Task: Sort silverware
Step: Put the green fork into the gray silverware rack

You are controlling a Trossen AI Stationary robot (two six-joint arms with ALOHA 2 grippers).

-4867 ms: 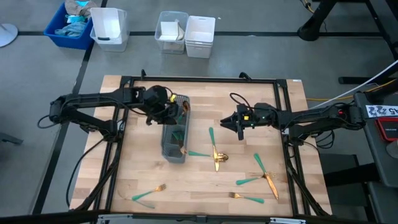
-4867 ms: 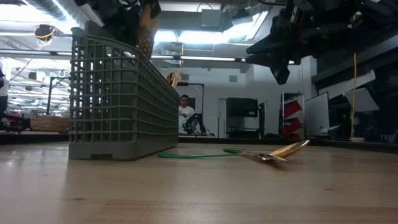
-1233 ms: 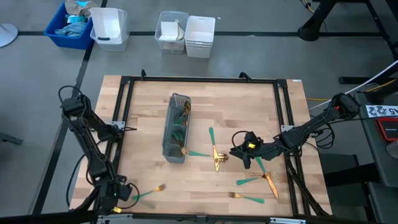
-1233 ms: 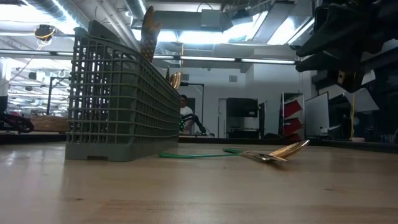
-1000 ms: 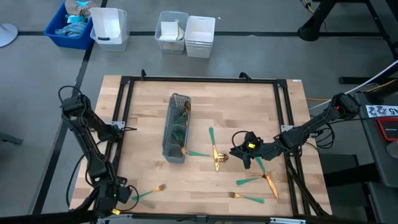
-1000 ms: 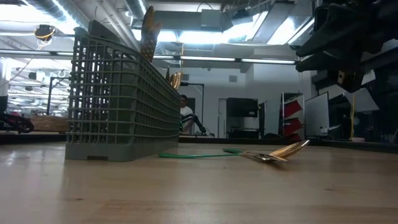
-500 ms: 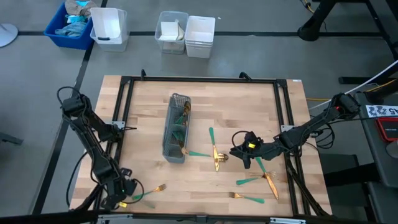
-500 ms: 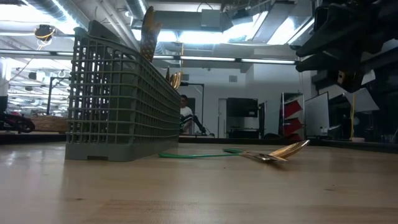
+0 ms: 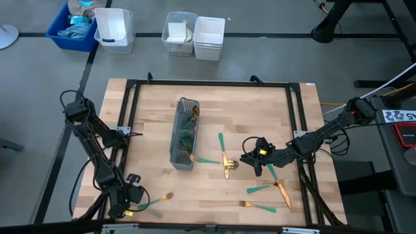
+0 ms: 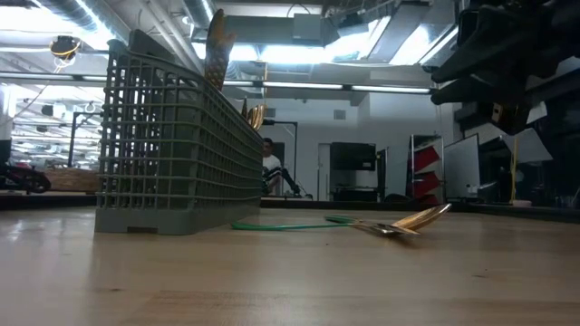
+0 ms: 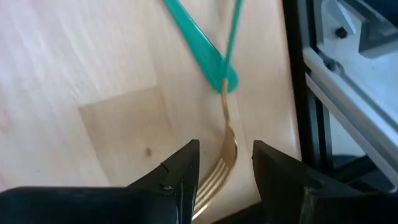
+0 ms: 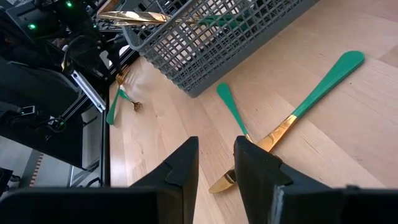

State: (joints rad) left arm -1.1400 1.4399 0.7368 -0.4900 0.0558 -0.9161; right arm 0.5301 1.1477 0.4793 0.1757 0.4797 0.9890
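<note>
The silverware has gold heads and teal handles. Some pieces stand in the grey mesh caddy point(image 9: 184, 133), their gold heads point(image 10: 216, 45) sticking out above its rim. The others lie flat on the table. My left gripper point(image 9: 135, 197) is at the near left corner, open, its fingers on either side of a fork's gold head point(image 11: 224, 134) without touching it. My right gripper point(image 9: 253, 162) hovers open right of the caddy, over a knife point(image 12: 292, 118) that crosses another piece point(image 12: 232, 107).
More silverware lies at the near right point(image 9: 273, 181) and along the near edge point(image 9: 257, 207). A second teal handle point(image 9: 155, 210) lies by the left gripper's fork. A black frame point(image 11: 323, 93) borders the table. Bins point(image 9: 195, 32) stand beyond the far edge.
My left gripper has moved a long way from the caddy, closer to the fork at the near left corner. Its fingers have opened. The right arm has moved lower and toward the near edge; the silverware has kept still.
</note>
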